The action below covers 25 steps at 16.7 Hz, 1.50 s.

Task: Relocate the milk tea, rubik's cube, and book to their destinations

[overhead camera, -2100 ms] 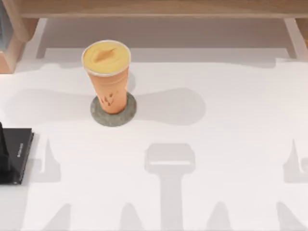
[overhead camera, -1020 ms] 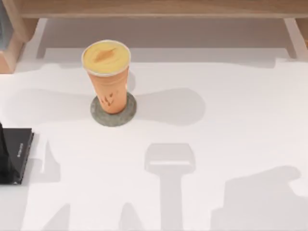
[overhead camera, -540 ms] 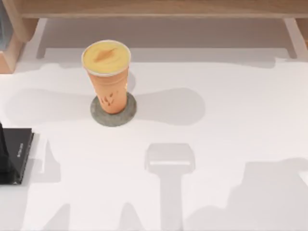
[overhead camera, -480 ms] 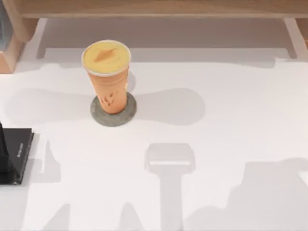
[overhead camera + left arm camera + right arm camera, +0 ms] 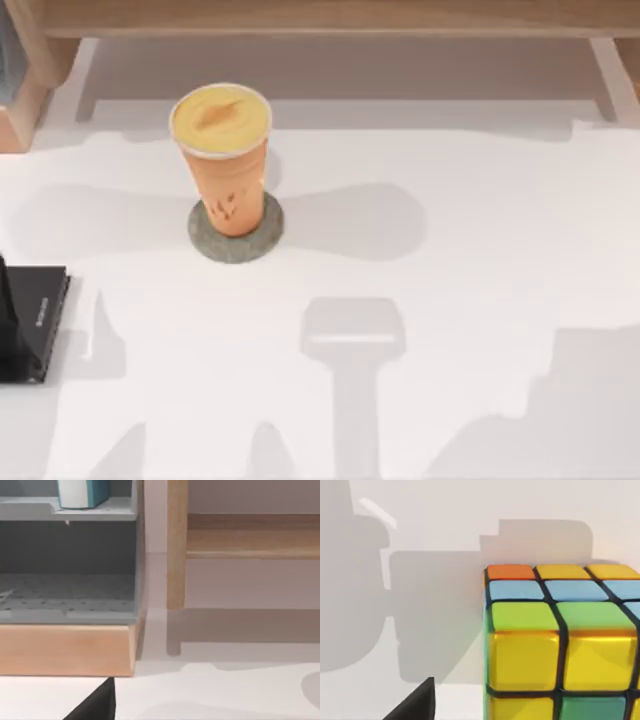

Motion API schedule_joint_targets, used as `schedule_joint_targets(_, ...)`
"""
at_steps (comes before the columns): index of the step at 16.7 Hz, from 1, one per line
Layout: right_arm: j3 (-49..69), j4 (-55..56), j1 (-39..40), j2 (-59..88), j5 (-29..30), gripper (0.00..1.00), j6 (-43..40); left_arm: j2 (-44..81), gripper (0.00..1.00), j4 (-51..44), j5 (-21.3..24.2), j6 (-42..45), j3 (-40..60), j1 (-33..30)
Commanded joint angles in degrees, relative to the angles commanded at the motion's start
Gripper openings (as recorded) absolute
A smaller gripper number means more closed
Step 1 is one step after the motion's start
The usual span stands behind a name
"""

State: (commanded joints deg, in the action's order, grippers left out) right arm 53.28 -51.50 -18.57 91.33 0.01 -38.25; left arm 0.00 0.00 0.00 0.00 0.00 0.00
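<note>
**Surroundings, off-task items**

I noted a white table (image 5: 450, 280) with a wooden shelf frame (image 5: 320, 18) along its far edge. Left wrist view showed me a grey shelf unit (image 5: 70, 565) on a wooden base (image 5: 65, 650), beside a wooden post (image 5: 176, 545).

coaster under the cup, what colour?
Speckled grey coaster, under the orange cup. Best in the top view.

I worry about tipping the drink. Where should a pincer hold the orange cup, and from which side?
Grip the cup around its tapered side wall, probably mid-height, approaching level from the open right. It stands upright on the coaster, so a sideways hold looks steadiest.
</note>
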Motion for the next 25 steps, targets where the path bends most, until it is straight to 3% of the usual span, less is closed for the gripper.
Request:
schedule_joint_targets(6, -2.48, 3.48, -0.03, 1.44, 0.00, 1.00, -0.02, 0.00, 1.00, 0.00, 0.00, 0.00, 0.00, 0.00)
schedule_joint_targets(19, -2.48, 3.48, -0.03, 1.44, 0.00, 0.02, -0.02, 0.00, 1.00, 0.00, 0.00, 0.00, 0.00, 0.00)
schedule_joint_targets(25, -2.48, 3.48, -0.03, 1.44, 0.00, 0.00, -0.02, 0.00, 1.00, 0.00, 0.00, 0.00, 0.00, 0.00)
